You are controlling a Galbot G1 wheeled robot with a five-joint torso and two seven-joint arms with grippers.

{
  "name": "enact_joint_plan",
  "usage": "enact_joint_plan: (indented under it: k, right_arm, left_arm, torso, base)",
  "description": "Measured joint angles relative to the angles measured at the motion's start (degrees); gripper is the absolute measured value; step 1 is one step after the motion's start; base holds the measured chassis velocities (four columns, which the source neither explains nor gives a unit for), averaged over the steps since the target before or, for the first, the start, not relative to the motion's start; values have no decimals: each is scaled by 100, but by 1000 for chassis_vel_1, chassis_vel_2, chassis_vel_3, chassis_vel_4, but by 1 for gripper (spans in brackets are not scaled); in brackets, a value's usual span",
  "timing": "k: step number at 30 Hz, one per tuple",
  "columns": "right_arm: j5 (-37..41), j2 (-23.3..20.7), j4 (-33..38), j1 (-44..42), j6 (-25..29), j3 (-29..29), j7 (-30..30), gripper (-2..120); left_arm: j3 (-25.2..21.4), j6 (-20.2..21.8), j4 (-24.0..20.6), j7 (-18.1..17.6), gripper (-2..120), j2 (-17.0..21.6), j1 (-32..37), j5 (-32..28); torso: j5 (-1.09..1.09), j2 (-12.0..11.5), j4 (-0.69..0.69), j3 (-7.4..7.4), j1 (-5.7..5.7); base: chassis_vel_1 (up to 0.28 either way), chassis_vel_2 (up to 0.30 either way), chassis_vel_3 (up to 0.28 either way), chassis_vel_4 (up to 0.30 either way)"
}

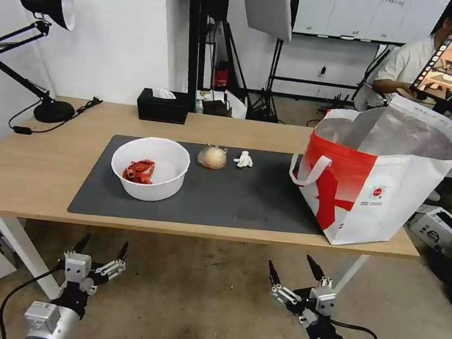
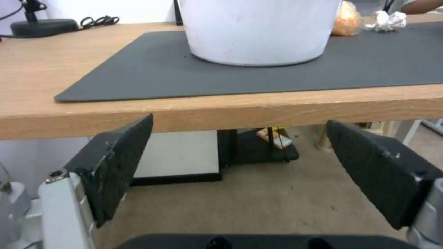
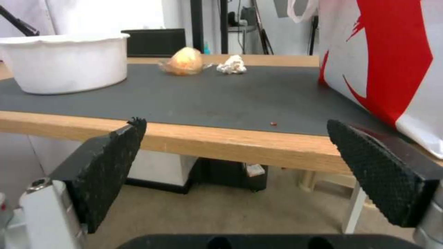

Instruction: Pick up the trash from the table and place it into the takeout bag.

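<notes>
Sitting on the dark grey mat (image 1: 244,200): a white round bowl (image 1: 150,167) with red scraps (image 1: 139,171) inside, then a beige ball in clear wrap (image 1: 212,157), then a small white tissue lump (image 1: 243,159), strung out in a loose row with small gaps between them, probably so each can be gripped alone. No clear trays to be seen. Standing at the right end of the tabletop (image 1: 30,164), partly on the mat: the takeout bag (image 1: 375,185), upright, mouth gaping, silver lining showing, so that trash can be dropped in from above. Beyond the mat, against the far edge: a black tissue box (image 1: 162,105) and a desk lamp (image 1: 41,48), out of the working area. Hanging in front of the near edge, slightly above its level: left gripper (image 1: 102,248) in front of the bowl, right gripper (image 1: 290,268) near the bag, fingers (image 2: 115,166) of both spread wide, holding nothing, seemingly waiting before the first reach.
</notes>
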Motion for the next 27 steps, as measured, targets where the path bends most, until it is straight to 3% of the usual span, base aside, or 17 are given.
enact_joint_plan:
  k: [24, 27]
  right_arm:
    - [-10, -39, 127, 66, -55, -153, -6, 100]
    - [155, -241, 379, 278, -286, -247, 37, 100]
  left_arm:
    - [-20, -48, -47, 5, 100, -31, 53, 56]
    - [-42, -50, -96, 6, 100, -20, 49, 51]
  torso:
    - [0, 0, 0, 0, 0]
    - [0, 0, 0, 0, 0]
  base:
    - [0, 0, 0, 0]
    - [0, 0, 0, 0]
